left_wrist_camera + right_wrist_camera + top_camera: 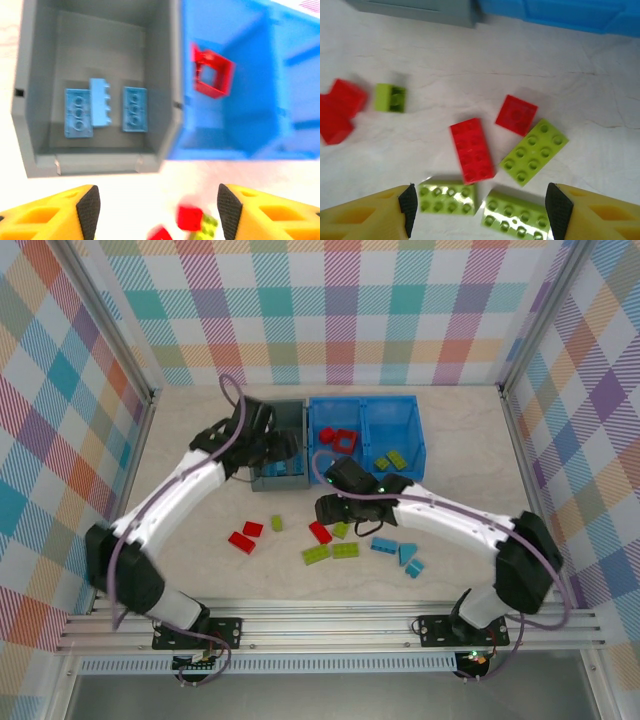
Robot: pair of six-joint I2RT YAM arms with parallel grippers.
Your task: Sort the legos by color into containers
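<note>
The right gripper (479, 212) hung spread above a red brick (472, 150) on the table (600, 75), its long axis running away. Beyond, the left gripper (156, 210) gaped empty before the grey bin (30, 100); its wrist view resolved three blue bricks (100, 102) inside, likewise lengthwise.

Grey bin (35, 125), light-blue bricks (78, 112); blue bin (240, 30), red frame (206, 90); lime bricks (534, 151), red bricks (471, 150); pastel plaid walls (340, 310).

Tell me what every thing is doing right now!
Grey bin: holds three light blue bricks.
Blue bin: red frame in left compartment, green bricks in right.
Loose bricks: lying unsorted on the table.
Left jaws: open, empty.
Right jaws: open, empty.
</note>
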